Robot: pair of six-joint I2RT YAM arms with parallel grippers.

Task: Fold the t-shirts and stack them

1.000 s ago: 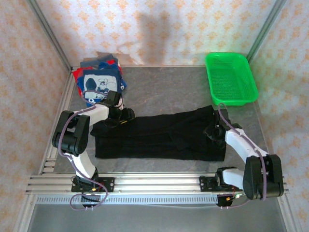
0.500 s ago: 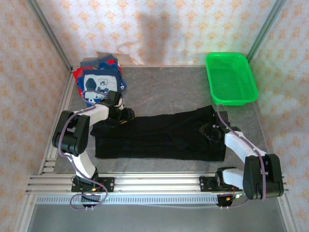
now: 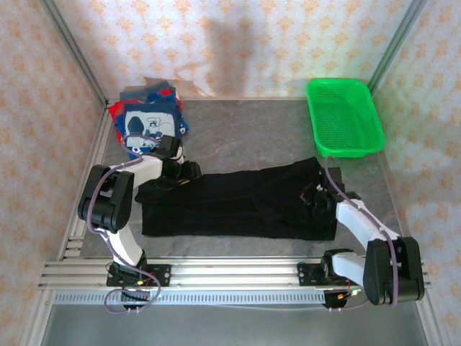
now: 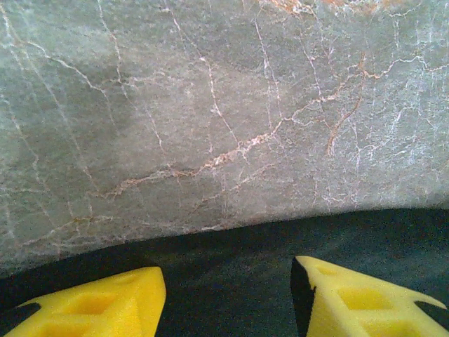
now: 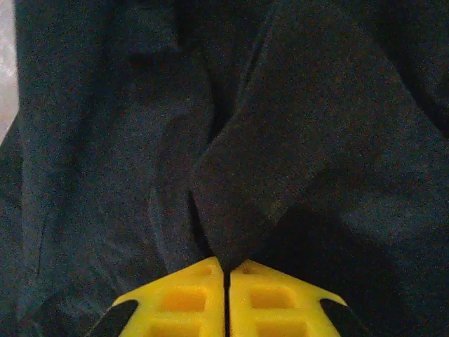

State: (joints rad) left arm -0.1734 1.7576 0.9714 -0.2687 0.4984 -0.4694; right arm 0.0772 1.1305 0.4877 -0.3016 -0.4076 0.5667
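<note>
- Hiding its own fingertips against dark cloth in the overhead view, the right gripper [image 3: 315, 196] sits low on the right end of the large plain black cloth t-shirt [image 3: 238, 205].
- Its wrist view shows the moulded yellow pads [image 5: 186, 302] pressed flat together. A soft raised ridge of black fabric runs into their tips and is pinched there.
- The left gripper [image 3: 187, 174] rests at the shirt's far left corner. Its blocky yellow fingertips [image 4: 105, 302] are cut off by the lower edge of the wrist view and stand partly apart over the shirt's dark hem.
- The black shirt lies matte and wrinkled in a long band across the near middle of the grey veined stone-look table [image 3: 252, 137].
- At the far left is a pile topped by a navy blue t-shirt with a white cartoon print [image 3: 148, 126]. Red cloth [image 3: 113, 109] and grey cloth [image 3: 140, 92] peek out beneath it, their shapes mostly covered.
- A bright green rectangular plastic mesh basket [image 3: 314, 115] stands at the far right, close by the black shirt's far right corner.
</note>
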